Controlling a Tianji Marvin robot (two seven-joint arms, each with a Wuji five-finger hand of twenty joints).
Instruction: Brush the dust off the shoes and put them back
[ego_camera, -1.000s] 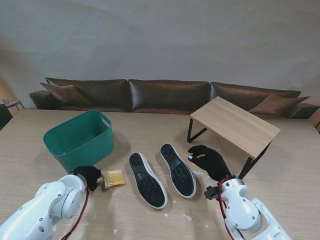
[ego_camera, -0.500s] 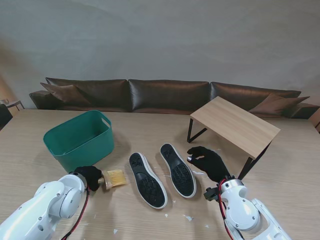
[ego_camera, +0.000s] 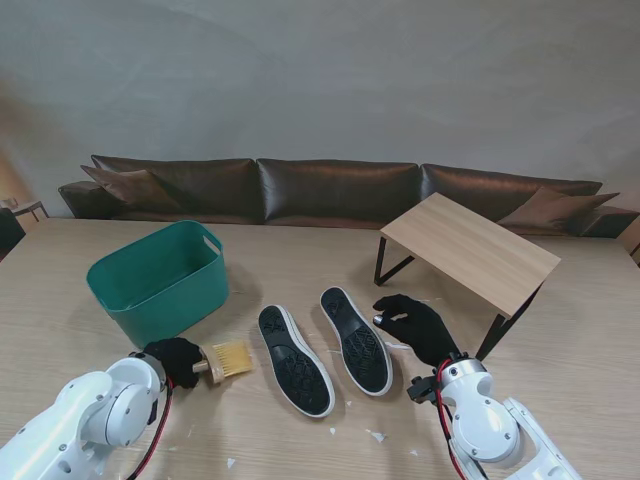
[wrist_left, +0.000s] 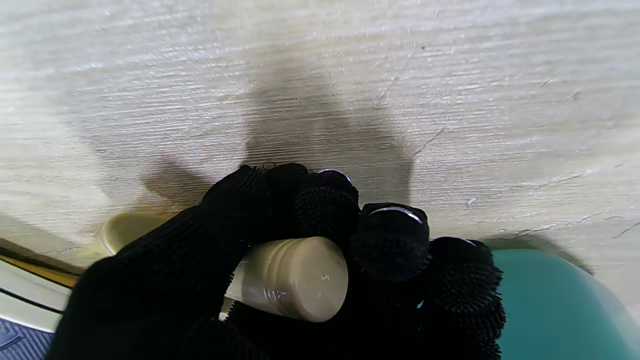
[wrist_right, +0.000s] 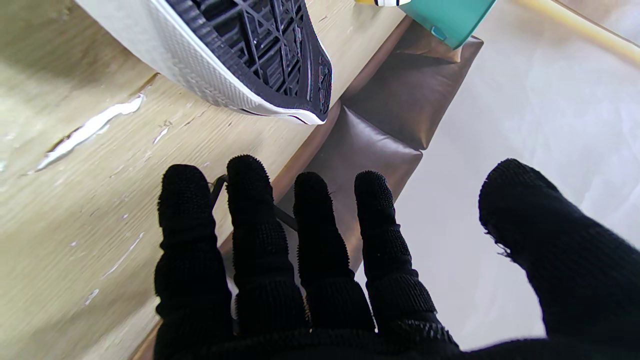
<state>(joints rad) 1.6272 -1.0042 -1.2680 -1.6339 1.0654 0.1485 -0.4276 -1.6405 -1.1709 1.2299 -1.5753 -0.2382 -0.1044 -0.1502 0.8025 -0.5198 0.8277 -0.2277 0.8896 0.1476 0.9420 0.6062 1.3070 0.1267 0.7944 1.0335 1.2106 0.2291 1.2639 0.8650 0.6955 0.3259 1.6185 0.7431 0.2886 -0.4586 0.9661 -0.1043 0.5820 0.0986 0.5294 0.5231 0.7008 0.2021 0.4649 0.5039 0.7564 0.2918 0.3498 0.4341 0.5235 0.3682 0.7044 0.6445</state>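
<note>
Stand view: left robot hand clamped on brush, right robot hand spread empty; sweep bristles toward 3 o'clock across the nearer shoe, keeping the handle firm.

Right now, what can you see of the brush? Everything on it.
The brush is a small hand brush with a pale, rounded, ridged handle that looks like wood or plastic, and a fan of straw-yellow bristles. The left hand is closed around the handle, whose blunt end sticks out of the fist in the wrist view. The bristles point right, toward the left shoe, without touching it. The brush sits low over the table, on the near side of the green tub; table contact cannot be judged.
</note>
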